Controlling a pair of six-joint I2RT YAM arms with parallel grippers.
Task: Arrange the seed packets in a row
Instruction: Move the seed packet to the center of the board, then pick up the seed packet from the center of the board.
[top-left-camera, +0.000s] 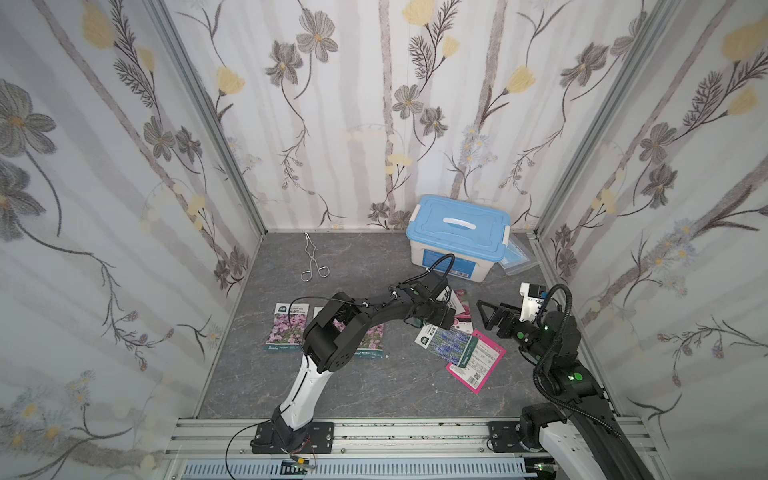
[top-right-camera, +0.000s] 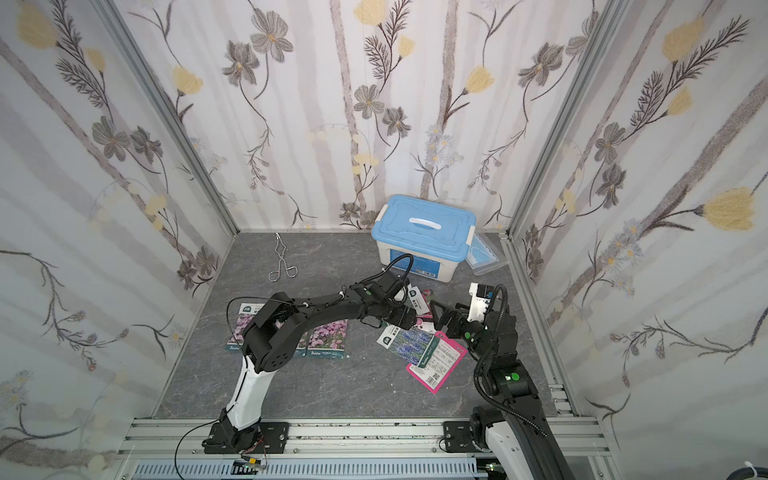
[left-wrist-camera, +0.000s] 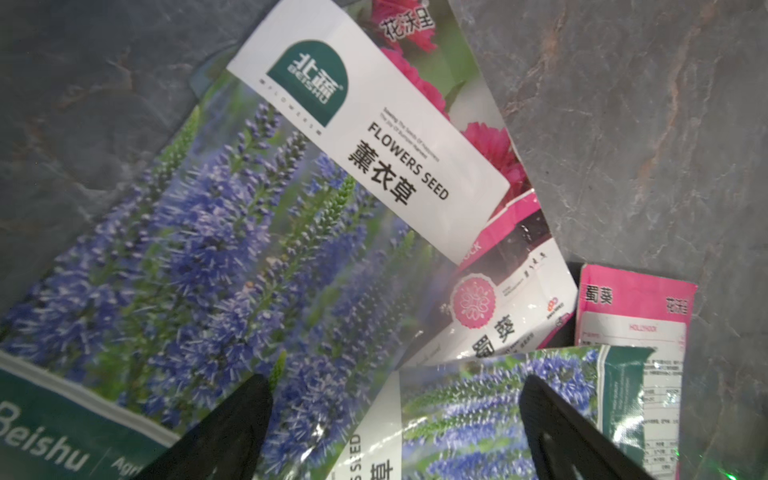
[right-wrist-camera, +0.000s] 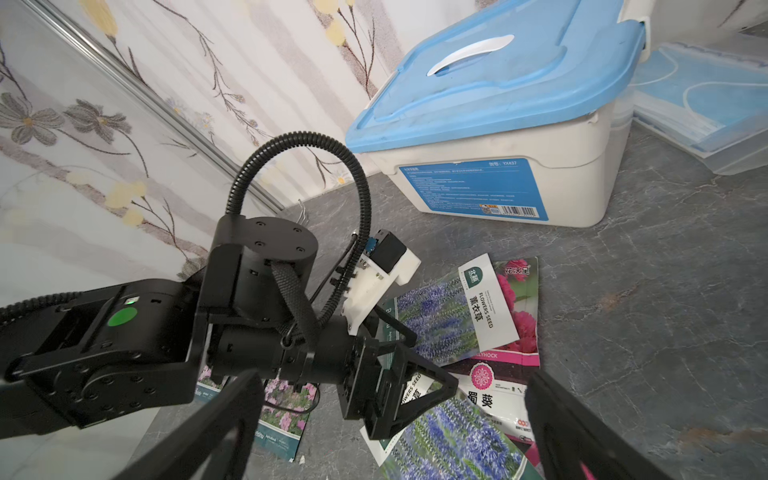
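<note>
Two pink-flower seed packets (top-left-camera: 286, 328) (top-left-camera: 370, 336) lie side by side at the left, the second partly under my left arm. To the right the others overlap in a pile: a lavender packet (left-wrist-camera: 208, 249) on a magenta carnation packet (left-wrist-camera: 419, 62), a second lavender packet (top-left-camera: 446, 343) (left-wrist-camera: 478, 415) and a pink-backed packet (top-left-camera: 478, 368). My left gripper (top-left-camera: 440, 321) (left-wrist-camera: 395, 419) hovers open low over the two lavender packets, holding nothing. My right gripper (top-left-camera: 489, 318) (right-wrist-camera: 390, 419) stands open just right of the pile, facing the left gripper.
A white box with a blue lid (top-left-camera: 459, 237) stands at the back right, with a clear blue-edged pouch (top-left-camera: 515, 257) beside it against the right wall. Metal tongs (top-left-camera: 313, 257) lie at the back left. Bare grey tabletop (top-left-camera: 374, 386) runs along the front.
</note>
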